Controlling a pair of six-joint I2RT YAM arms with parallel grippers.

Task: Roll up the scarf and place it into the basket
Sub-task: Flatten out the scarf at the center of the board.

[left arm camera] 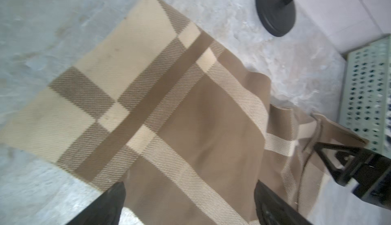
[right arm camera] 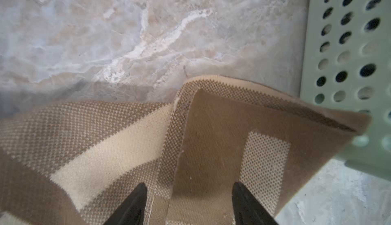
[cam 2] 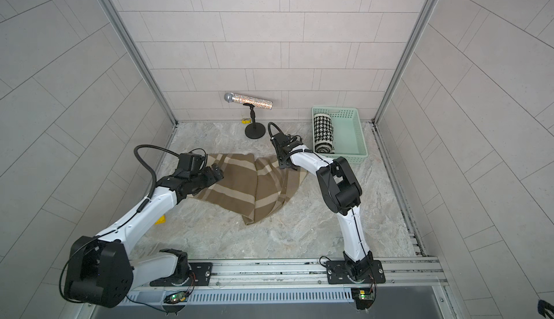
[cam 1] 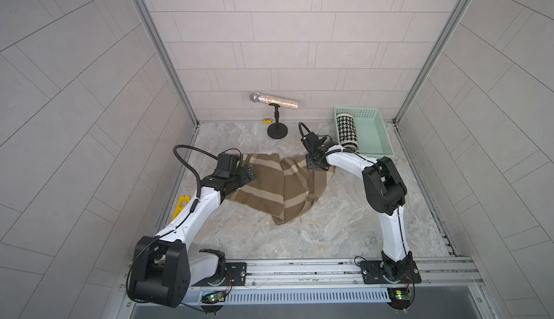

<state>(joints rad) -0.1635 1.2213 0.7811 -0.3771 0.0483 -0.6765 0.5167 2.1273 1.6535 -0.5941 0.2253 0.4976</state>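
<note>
Beside the basket, on the marbled surface, the scarf is found unrolled. One corner is raised close against the basket's perforated wall, and the rest is spread away from the basket in a skewed sheet, doubled over itself.

The right claw is held over the corner nearest the basket with its jaws apart and nothing clamped. The left claw is spread wide and released above the end farthest from the basket.

Several failures can be expected. Because the cloth is folded crookedly, a roll begun now is likely to come out lopsided or cone-shaped and to loosen when lifted. With the right claw so close to the basket, the wall could be knocked or the basket dragged with the cloth. One side of the basket is already taken by a houndstooth roll, so a fat roll might be left riding on the rim.

Whether the raised corner touches the basket cannot be told. In both top views the scarf's far end is covered by the left arm. The lower layers of the fold are hidden.
</note>
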